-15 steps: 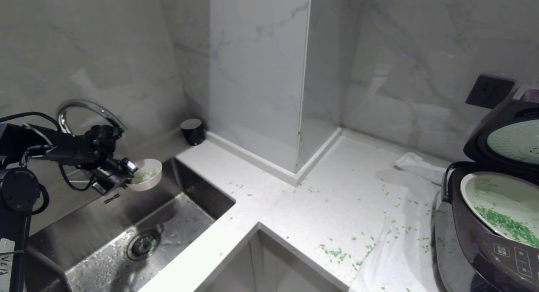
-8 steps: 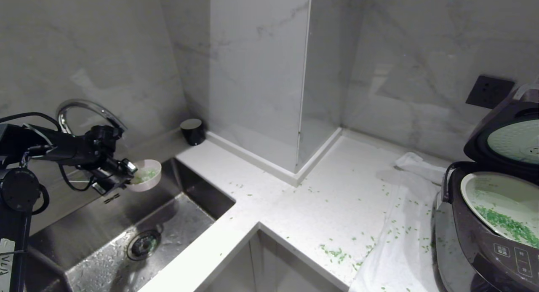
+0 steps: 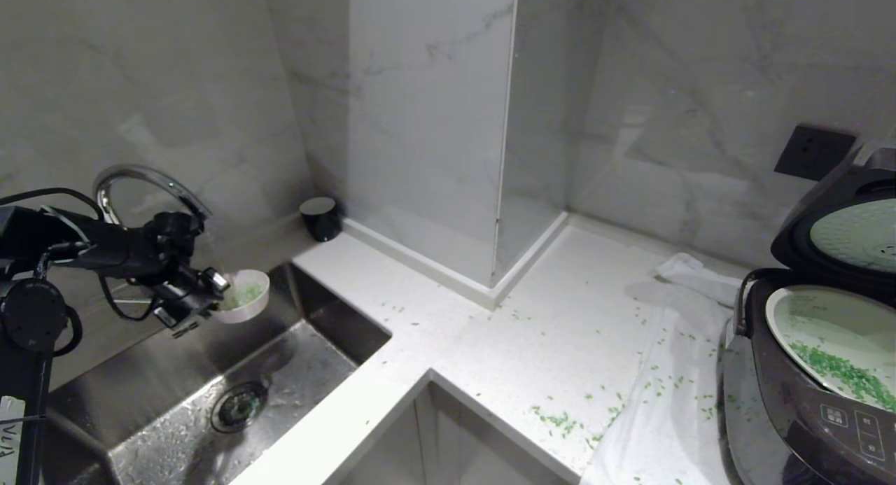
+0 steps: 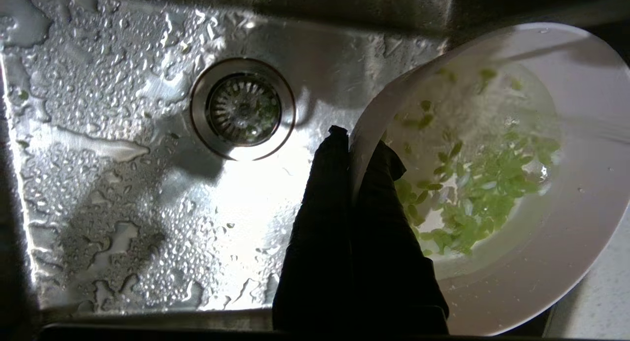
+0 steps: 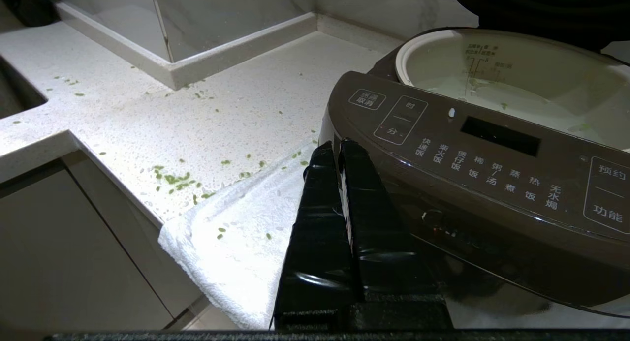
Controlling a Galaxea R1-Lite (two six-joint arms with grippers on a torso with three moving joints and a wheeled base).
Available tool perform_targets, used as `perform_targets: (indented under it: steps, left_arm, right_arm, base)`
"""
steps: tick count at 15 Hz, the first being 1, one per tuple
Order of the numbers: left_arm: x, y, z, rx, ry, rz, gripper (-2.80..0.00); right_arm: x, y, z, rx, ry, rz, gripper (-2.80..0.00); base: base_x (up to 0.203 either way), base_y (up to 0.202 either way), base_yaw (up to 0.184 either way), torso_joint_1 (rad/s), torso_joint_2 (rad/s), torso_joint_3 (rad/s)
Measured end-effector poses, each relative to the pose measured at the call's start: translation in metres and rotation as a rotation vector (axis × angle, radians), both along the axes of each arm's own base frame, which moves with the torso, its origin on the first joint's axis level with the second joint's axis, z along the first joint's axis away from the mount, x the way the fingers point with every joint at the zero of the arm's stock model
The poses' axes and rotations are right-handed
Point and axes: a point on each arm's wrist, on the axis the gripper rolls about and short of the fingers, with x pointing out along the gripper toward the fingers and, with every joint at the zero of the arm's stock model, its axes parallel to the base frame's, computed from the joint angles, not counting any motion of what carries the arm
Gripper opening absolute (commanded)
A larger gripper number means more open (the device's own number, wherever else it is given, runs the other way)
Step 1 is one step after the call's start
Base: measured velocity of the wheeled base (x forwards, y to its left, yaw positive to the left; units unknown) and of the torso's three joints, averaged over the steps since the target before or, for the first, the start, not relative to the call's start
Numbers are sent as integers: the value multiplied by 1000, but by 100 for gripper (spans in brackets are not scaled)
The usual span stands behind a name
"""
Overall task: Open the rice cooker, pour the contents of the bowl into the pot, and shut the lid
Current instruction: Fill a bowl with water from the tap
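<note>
My left gripper is shut on the rim of the small pale bowl and holds it over the sink, below the tap. In the left wrist view one finger lies inside the rim and one outside, around the left gripper. The bowl holds the wet green contents. At the far right stands the dark brown rice cooker. Its lid is raised, and green grains lie in the pot. My right gripper is shut and empty beside the cooker's front panel.
The steel sink is wet, with its drain off to the side of the bowl and a curved tap behind. A black cup stands in the corner. Green grains litter the counter and the white towel under the cooker.
</note>
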Motion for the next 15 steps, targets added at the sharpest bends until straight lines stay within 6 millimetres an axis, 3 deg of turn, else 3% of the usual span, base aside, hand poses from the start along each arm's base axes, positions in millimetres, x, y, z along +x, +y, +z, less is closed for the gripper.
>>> perform_targets:
  steps: [9,15]
  left_arm:
    - [-26,-34,-6,-28,64,-48,-280]
    - [-41,-95,8,-18,23,-179,-280]
  right_arm:
    - [0,0,0,0,1,0,-280]
    - [0,0,0,0,0,0,-280]
  base:
    - [0,0,0,0,0,0]
    - [0,0,0,0,0,0]
